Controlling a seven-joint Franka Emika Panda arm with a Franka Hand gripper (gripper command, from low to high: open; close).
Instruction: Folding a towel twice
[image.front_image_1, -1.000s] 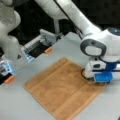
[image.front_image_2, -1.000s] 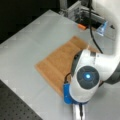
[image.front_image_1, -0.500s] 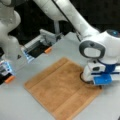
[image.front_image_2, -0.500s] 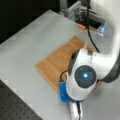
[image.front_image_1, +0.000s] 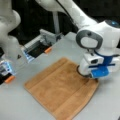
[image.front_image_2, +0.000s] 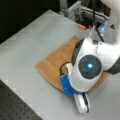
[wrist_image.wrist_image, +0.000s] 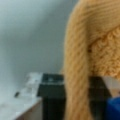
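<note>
While the towel (image.front_image_1: 60, 90) lies flat and unfolded on the counter (image.front_image_2: 30, 40), the pincer (image.front_image_1: 88, 75) sits at its far-right corner; wrist view fills with lifted cloth (wrist_image.wrist_image: 85, 50), so it seems clamped on that corner. Judged best: keep grip firm, lift cleanly. Towel spreads left and below the pincer.

No readable text from my station.
I can make out no label, brand or number anywhere; a dark triangular mark on the white arm base (image.front_image_1: 18, 56) may be a warning sign.
</note>
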